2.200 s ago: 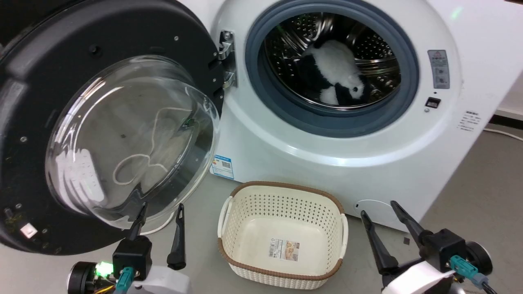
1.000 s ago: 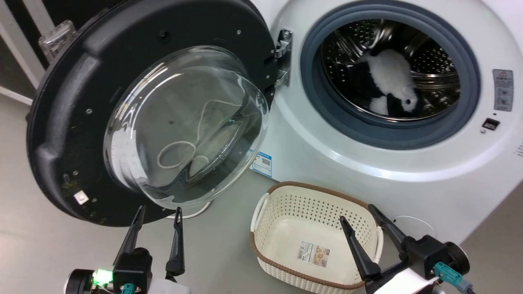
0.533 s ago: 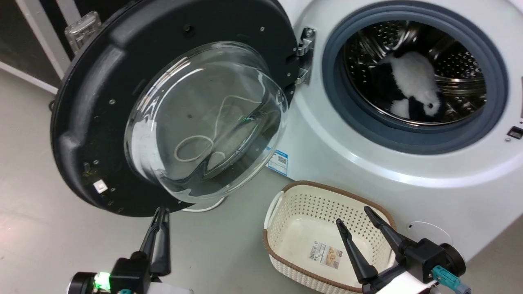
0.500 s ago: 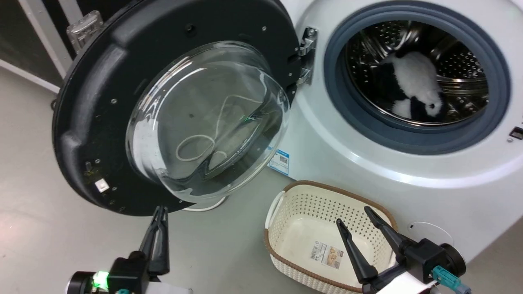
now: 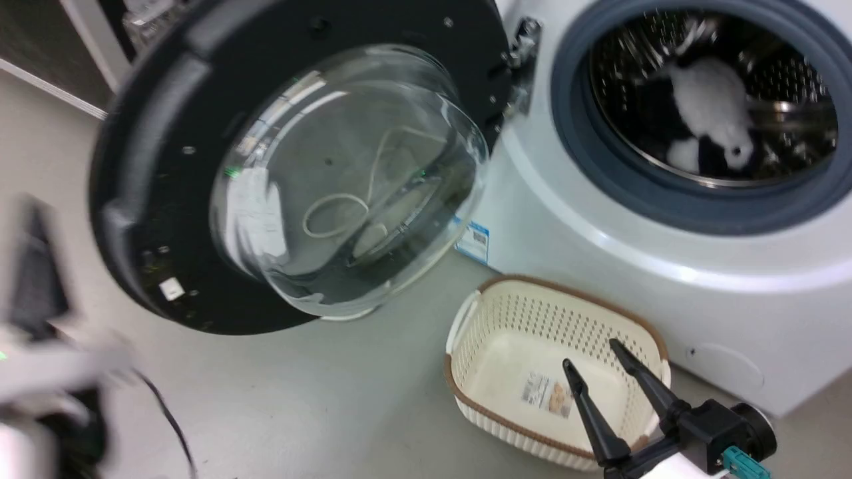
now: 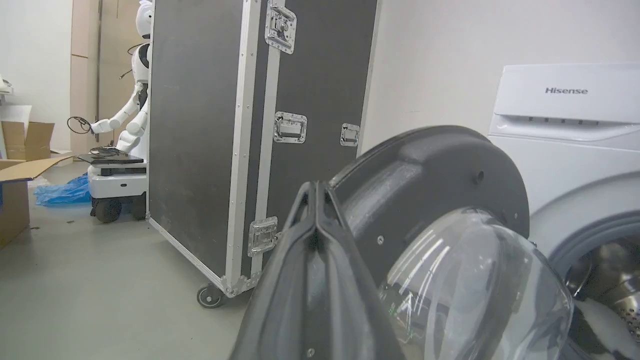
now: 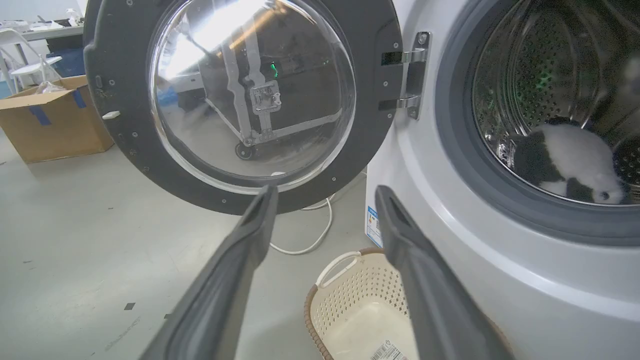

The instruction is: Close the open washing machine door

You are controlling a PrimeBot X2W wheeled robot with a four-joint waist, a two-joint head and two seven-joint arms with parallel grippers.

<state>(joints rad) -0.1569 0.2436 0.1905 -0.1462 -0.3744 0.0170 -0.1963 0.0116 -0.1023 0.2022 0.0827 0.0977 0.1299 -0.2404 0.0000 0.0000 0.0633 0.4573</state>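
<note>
Got the washing machine door (image 5: 166, 133) wide open, left gripper (image 6: 315, 189) pinched tight on nothing near its rim, right gripper (image 5: 590, 352) spread wide, empty.

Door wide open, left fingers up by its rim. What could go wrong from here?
1. The left gripper is shut, its narrow tips beside the large round black-rimmed glass door. If it pushes on that curved, glossy rim, the tips could slip off.
2. The open right gripper hangs over the cream perforated basket, in front of the white front-loading washing machine. That may put it in the door's swing path.
</note>
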